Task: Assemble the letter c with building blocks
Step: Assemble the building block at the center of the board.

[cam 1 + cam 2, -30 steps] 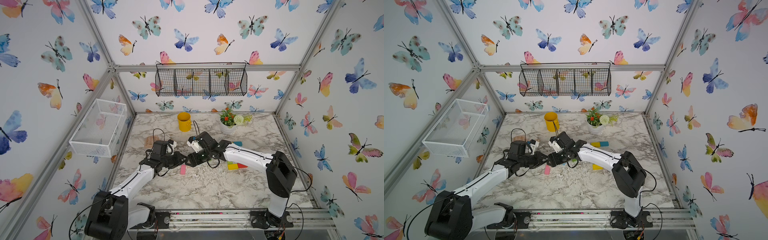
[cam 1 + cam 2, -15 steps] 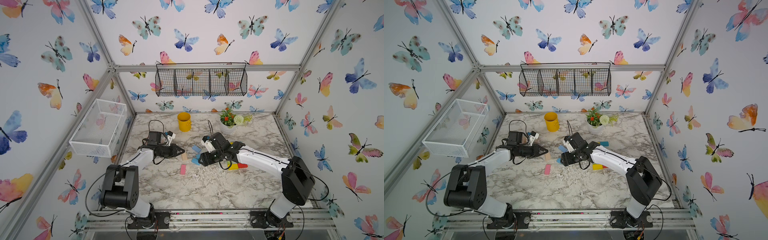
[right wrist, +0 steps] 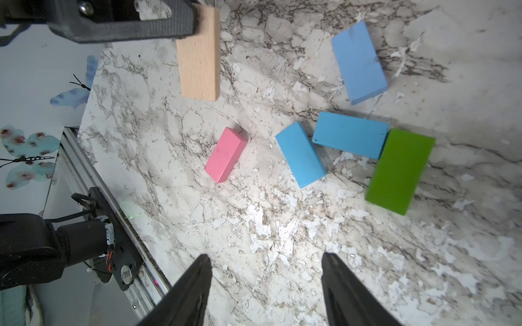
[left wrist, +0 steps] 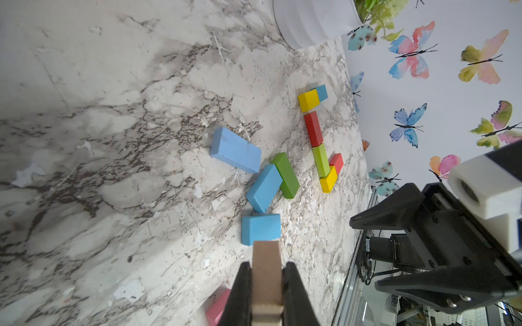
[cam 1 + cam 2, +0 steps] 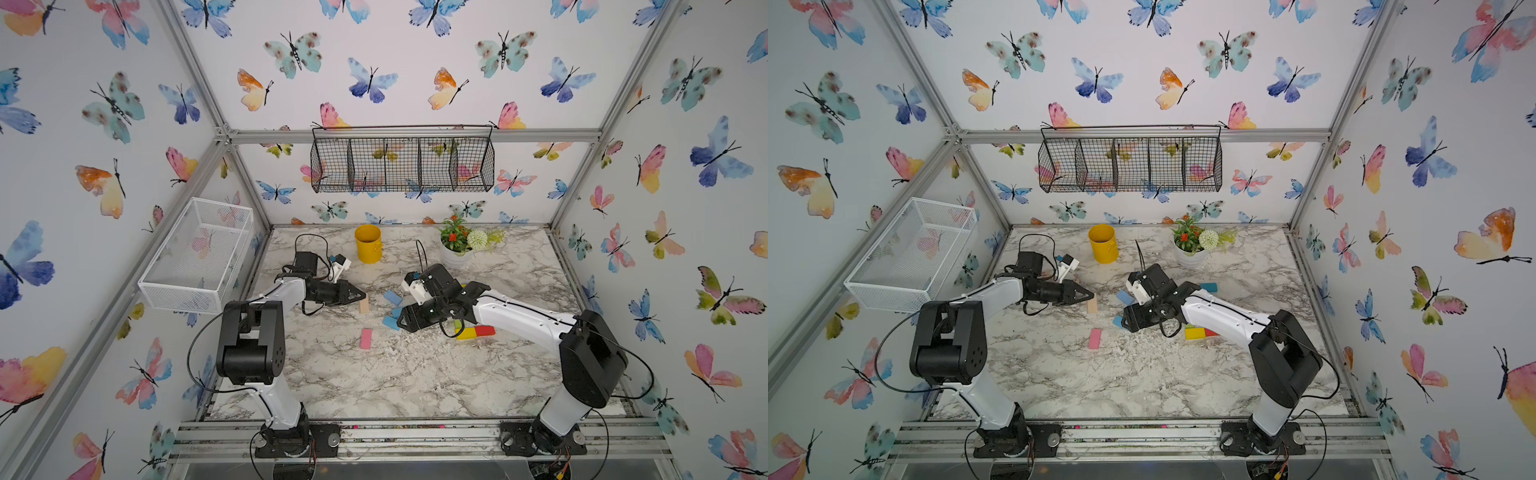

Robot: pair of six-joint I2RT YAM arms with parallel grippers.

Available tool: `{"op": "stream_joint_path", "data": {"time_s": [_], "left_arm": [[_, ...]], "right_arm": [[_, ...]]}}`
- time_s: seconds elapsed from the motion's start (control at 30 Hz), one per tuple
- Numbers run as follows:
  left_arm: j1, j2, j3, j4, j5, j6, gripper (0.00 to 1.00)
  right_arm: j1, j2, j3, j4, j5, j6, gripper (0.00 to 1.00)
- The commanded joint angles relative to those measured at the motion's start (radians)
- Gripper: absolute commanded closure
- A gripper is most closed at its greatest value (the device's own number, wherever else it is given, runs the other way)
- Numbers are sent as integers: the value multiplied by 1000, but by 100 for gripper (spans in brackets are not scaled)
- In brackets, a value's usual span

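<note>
Left gripper [image 4: 267, 268] clamps one end of a tan block [image 4: 267, 252]. Jaws are narrow, w/ the wood filling the gap and the rest of the block jutting past the fingertips [image 4: 243, 271]. From the right wrist cam, the block hangs over the marble table [image 3: 282, 225]. Can't tell whether its free end touches the top.

Right gripper [image 3: 265, 256] has its jaws wide, nothing btwn them, over bare marble.

Just ahead of it lies a loose cluster. A pink block [image 3: 226, 155] sits alone. A blue block [image 3: 300, 155] lies just beside the corner of a second blue block [image 3: 350, 134], which butts against a green block [image 3: 399, 170]. A light-blue block [image 3: 358, 62] lies apart from these.

In both top views the two grippers face each other across mid-table. The tan block is at the left one's tip, and the pink block sits btwn the arms, nearer the front rail.

Beyond the cluster, on the right arm's side, the left wrist cam shows a row of blocks [image 4: 313, 128] set end to end: yellow, red, green. Another yellow and red sit at the far end, and a teal block [image 4: 322, 92] touches the first yellow. Part of this row shows under the right arm in a top view.

At the back of the table stand a yellow cup [image 5: 368, 244] and a flower pot [image 5: 455, 257].
</note>
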Motion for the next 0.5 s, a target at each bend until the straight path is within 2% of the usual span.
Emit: {"op": "stream_joint_path", "data": {"time_s": [0.0,0.13,0.47], "left_arm": [[-1,22,28,-46,-7,72,99],[-2,49,56,-68,0,110,97],[-53,130,123,-97,-158,135,97]], "right_arm": [[-4,15,-9,1,-23,-13,34],[-5,27,-3,3,-26,-13,34],[-5,43,-1,22,-32,-6,34]]}}
